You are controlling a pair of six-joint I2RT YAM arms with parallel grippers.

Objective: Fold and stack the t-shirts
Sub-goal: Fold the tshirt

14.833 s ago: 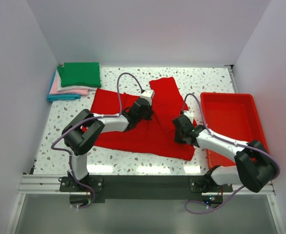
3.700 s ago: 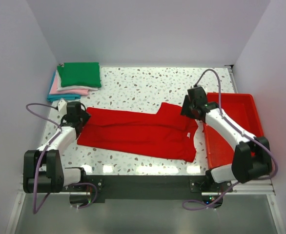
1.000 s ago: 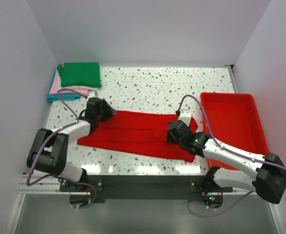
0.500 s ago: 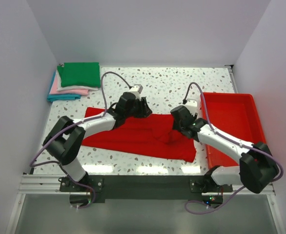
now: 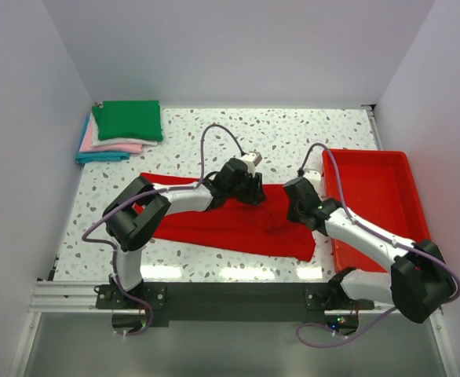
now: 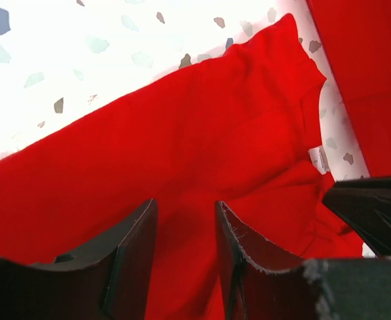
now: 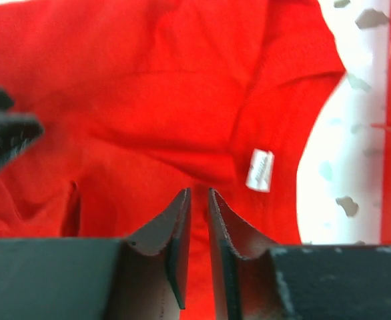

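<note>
One plain bright red soft-cloth t-shirt (image 5: 214, 224), spread long and flat on the speckled white tabletop (image 5: 214, 133), directly beneath both claws and reaching well out past the outer side of the left one. Low over the middle of the cloth, the left claw (image 6: 184, 207), jaws apart, red fabric showing in the gap, nothing gripped. Just beside it, above the neck end, the right claw (image 7: 198, 195), fingers almost together with only a slit between; cannot tell whether a fold is nipped there. Just off that claw's right fingertip, a small white neck label (image 7: 259, 170); between the two claws, a small ruck (image 5: 273, 224) standing up in the fabric.

Looks light, thin and limp: likely to drape, sag and crease rather than hold any shape, and to drag on the tabletop more than slide. Not fragile. Best taken at an edge or corner (hem, shoulder or sleeve seam), pinching through both layers. Avoid the middle: probably lifts only a pucker of the top layer. Both claws at matching corners likely needed to carry a fold over evenly.

Counted: one unfolded red shirt. One stack, well apart beyond the left claw at the far corner: green folded t-shirt (image 5: 128, 120) on top, pink folded t-shirt (image 5: 116, 146) under it, blue folded t-shirt (image 5: 100, 158) at the bottom. Three plainly seen, a white layer not surely made out. One rigid red plastic tray (image 5: 407, 169), just outside the right claw.
</note>
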